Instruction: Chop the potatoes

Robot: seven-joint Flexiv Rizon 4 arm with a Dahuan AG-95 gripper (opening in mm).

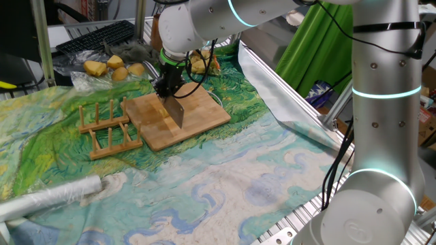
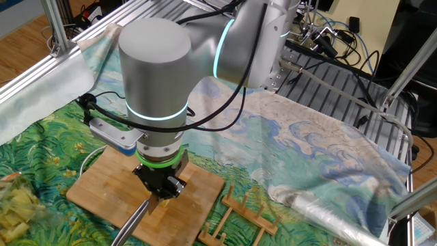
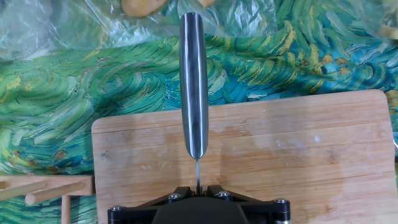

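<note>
— One arm over the table. What is in its gripper (image 1: 165, 87)?
— A knife (image 1: 176, 112). The jaws are pinched narrow on it, almost together, and the gripper points straight down at the board (image 1: 204, 109).
— Where is the blade?
— Hanging below the fingers, over the middle of the board, its edge low against the wood. Whether it touches, I cannot tell. In the hand view the steel handle (image 3: 194, 87) runs out past the board's far edge, over the cloth (image 3: 62, 112).
— And the potato chunks (image 1: 199, 62)?
— Off the board, except one piece by the blade. A small yellow heap in clear plastic, on the cloth just past the board's far corner, partly behind the arm. The other fixed view shows the heap (image 2: 13, 205) at the frame's lower left edge, near one end of the board (image 2: 102, 184).
— Any others?
— Several whole potatoes (image 1: 116, 67), bigger and yellow-brown, in a clear bag further along, near the table's far edge, well apart from the knife.
— Anything next to the board?
— A wooden rack (image 1: 105, 129) with upright pegs, just beside it. A roll of clear film (image 1: 48, 197) lies near the front edge, well away
</note>
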